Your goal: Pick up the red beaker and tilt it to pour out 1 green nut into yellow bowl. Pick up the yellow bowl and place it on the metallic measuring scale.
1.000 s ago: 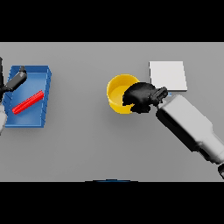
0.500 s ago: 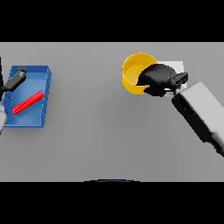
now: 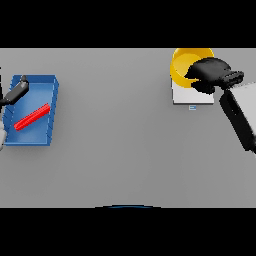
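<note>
A bare lab bench: grey table [image 3: 120, 150], measuring scale [image 3: 192, 97], blue tray [image 3: 52, 112]

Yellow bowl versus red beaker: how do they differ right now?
The yellow bowl is round and held by the right hand over the scale; the red beaker is a slim stick shape lying tilted in the blue tray. The bowl is gripped; the beaker lies free, with the left hand beside it.
</note>
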Controlling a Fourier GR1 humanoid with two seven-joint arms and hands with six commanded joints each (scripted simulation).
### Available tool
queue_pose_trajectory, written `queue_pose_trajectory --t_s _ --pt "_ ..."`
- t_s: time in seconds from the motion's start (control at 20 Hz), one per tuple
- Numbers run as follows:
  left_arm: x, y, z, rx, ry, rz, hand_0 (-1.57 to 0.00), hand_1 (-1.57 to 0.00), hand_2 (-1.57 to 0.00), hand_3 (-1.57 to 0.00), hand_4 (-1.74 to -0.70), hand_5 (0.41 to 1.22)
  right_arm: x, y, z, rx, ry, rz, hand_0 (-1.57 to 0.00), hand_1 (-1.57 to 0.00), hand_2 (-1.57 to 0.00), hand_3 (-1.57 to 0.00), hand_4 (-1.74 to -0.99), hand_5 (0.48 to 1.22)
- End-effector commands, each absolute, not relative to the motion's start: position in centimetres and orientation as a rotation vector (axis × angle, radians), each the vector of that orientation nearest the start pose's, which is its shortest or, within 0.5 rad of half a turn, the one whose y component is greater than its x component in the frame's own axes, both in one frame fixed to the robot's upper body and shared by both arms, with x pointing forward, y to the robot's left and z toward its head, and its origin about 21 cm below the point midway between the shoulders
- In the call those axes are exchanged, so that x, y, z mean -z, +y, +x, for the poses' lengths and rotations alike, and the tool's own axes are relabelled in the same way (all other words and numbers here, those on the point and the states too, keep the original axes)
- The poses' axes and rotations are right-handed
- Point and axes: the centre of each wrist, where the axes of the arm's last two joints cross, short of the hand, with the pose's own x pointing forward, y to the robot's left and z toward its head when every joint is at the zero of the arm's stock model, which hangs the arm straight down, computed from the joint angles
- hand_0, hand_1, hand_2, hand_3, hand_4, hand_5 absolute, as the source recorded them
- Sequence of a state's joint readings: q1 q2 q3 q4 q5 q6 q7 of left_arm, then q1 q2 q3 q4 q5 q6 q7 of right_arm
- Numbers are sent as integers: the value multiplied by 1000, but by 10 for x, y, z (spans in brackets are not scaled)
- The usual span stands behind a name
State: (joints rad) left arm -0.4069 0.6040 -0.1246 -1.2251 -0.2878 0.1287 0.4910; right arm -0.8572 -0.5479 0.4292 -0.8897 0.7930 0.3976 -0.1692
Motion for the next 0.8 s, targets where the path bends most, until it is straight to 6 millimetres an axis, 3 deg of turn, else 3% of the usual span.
queue_pose_trajectory --t_s 0.0,0.25,0.5,0.6,0.75 --pt "-83 339 342 444 -1099 869 1 1 1 1 -726 688 -126 -257 426 -1711 -1151 -706 -1571 -1571 -1495 -1200 -1741 1221" --pt "-87 338 344 450 -1101 876 1 1 1 1 -724 682 -102 -274 429 -1665 -1113 -712 -1571 -1571 -1407 -1351 -1741 1221" --pt "-87 340 341 445 -1103 872 1 1 1 1 -728 675 -87 -275 434 -1638 -1105 -680 -1571 -1571 -1362 -1338 -1741 1221" --pt "-85 339 341 452 -1106 876 1 1 1 1 -726 673 -80 -280 432 -1628 -1126 -658 -1571 -1571 -1345 -1403 -1741 1221" --pt "-88 335 345 452 -1098 890 1 1 1 1 -722 668 -80 -281 434 -1618 -1121 -660 -1464 -1571 -1335 -1451 -1741 1221"
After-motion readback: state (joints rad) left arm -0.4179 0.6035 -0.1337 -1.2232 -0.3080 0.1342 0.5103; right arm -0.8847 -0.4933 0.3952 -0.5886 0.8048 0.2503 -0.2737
